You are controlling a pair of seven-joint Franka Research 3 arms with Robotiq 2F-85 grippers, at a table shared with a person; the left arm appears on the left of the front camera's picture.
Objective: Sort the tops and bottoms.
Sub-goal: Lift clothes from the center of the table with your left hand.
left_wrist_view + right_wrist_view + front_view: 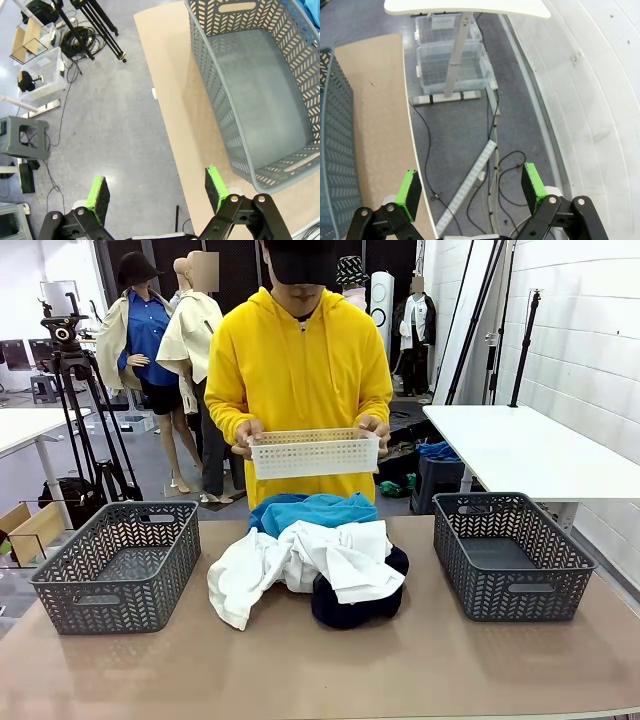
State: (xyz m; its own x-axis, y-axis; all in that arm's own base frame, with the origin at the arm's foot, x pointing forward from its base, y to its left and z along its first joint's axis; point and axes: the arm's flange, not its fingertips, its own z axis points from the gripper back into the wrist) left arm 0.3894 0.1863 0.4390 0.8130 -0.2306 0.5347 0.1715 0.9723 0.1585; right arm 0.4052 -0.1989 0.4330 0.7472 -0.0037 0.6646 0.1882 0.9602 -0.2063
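Wide open, empty at left pincer (156,184) and right pincer (470,179); pinch white shirt (330,552) high, peel off dark bottoms (345,612).

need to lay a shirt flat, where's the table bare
Bare: the table along its near edge, and gaps between the heap and the left basket and right basket; both are empty. Crowded: the middle, where white shirt, blue garments and dark garment heap.
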